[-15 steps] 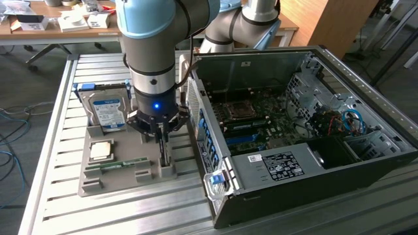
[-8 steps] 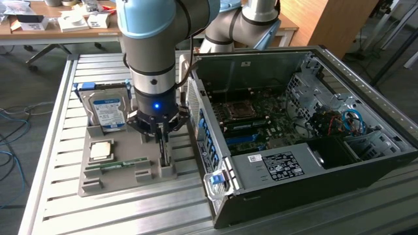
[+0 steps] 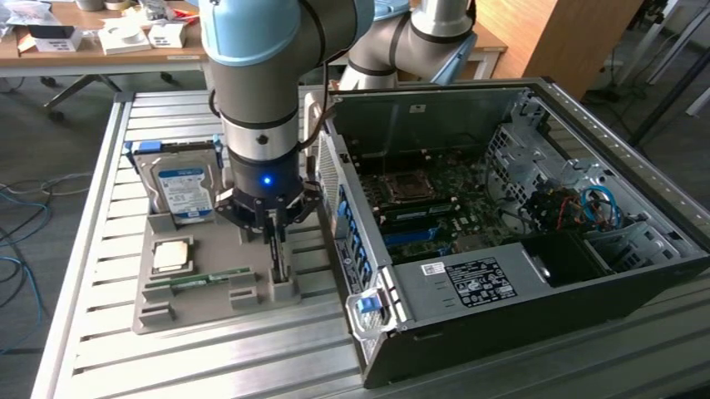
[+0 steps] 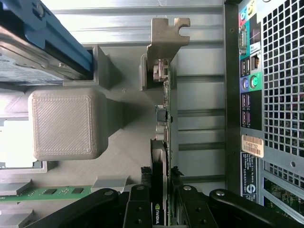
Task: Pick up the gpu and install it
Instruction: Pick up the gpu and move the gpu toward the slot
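Observation:
The gpu (image 3: 278,264) stands on edge in a slot of the grey printed holder (image 3: 166,312), just beside the open computer case (image 3: 488,274). My gripper (image 3: 271,237) comes straight down onto it. In the wrist view the gpu (image 4: 164,118) runs away from me as a thin dark-green board edge, ending in its pale metal bracket (image 4: 166,38) against a holder post. My gripper (image 4: 160,192) is shut on the gpu, with a black finger (image 4: 138,202) pressed to each face near the NVIDIA-marked end. The card still sits in the holder.
The holder also carries a hard drive (image 3: 183,187) with a blue-white label, a processor chip (image 3: 172,255) and a green memory stick (image 3: 199,281). The case's rear panel (image 4: 270,95) stands close alongside the card. The motherboard (image 3: 427,208) lies exposed inside the case. All rests on a slatted aluminium table (image 3: 222,357).

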`<state>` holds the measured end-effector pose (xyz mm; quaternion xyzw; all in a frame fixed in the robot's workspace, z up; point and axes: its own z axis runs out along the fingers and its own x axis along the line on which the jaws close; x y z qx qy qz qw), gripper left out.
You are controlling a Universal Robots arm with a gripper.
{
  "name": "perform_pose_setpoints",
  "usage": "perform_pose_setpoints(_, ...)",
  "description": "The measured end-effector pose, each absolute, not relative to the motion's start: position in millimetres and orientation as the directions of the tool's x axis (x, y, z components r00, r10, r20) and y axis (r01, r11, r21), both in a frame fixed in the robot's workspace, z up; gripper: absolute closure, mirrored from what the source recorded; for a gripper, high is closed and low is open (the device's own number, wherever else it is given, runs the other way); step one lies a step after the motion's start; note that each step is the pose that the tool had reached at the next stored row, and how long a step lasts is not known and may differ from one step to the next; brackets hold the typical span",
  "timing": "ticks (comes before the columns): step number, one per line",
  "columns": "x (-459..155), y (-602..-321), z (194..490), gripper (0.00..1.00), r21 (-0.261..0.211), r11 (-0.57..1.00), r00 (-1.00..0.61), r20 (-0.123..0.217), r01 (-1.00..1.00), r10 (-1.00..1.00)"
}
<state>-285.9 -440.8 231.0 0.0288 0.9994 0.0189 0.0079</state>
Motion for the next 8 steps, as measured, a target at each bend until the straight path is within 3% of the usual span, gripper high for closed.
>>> perform_pose_setpoints(8,-285.9,-440.8,231.0,0.74,0.038,0.999,-0.999,-0.015,0.037,0.038)
